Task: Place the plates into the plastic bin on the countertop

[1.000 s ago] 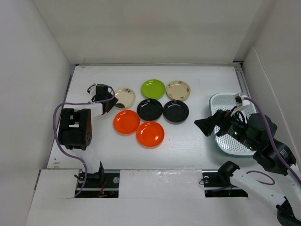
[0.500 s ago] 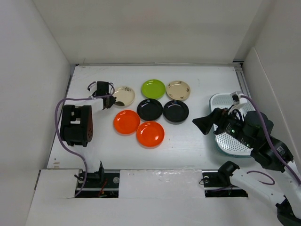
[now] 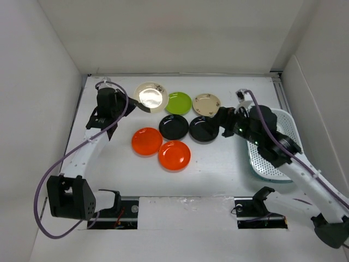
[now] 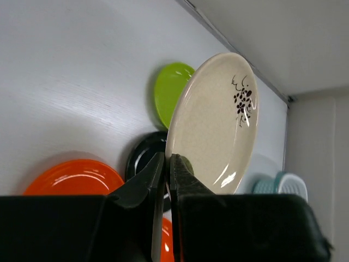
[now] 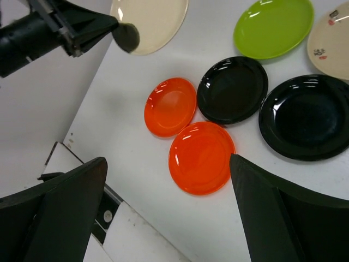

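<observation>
left hand (image 4: pixel 166 159) aloft, tight on rim of tilted beige plate (image 4: pixel 215 125)

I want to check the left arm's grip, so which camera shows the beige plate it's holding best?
Left wrist view: the beige plate looms large, rim pinched by the left gripper. Top external shows it small and glare-washed; right wrist crops it at the frame's top.
</observation>
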`<state>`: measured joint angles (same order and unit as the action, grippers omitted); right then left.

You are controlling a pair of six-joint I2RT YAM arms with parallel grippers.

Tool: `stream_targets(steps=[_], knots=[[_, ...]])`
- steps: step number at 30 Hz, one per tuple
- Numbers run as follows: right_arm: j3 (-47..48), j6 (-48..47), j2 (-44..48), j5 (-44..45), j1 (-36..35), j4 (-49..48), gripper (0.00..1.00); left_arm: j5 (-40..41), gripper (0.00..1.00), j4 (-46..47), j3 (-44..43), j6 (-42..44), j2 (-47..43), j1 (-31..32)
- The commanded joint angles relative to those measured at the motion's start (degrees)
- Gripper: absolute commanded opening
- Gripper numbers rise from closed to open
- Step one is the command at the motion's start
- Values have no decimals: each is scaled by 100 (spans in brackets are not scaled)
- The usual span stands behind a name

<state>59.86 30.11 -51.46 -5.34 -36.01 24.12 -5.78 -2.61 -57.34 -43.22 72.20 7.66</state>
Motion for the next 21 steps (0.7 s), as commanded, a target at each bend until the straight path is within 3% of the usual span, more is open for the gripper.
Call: stream_targets(steps=[1,11,14,18,19,20,21], knots=[[43,39,-740,-640,199,-1206,99,-1477,0,191,241,463,-347,-19],[755,109,-3035,-1601,384,-2393,92,-3410,0,77,487,1105,-980,-19],[808,240,-3361,-1742,384,-2692,79,-3842,0,129,619,1228,-1033,-19],[808,355,-3467,-2172,384,-3009,42,-3896,0,6,619,1465,-902,-19],[808,355,-3467,-2234,436,-3010,17,-3896,0,6,619,1466,-823,-19],[808,425,-3354,-2234,437,-3079,3,-3896,0,6,619,1466,-822,-19],[739,504,-3283,-2156,437,-3080,0,-3896,0,6,619,1466,-735,-19]])
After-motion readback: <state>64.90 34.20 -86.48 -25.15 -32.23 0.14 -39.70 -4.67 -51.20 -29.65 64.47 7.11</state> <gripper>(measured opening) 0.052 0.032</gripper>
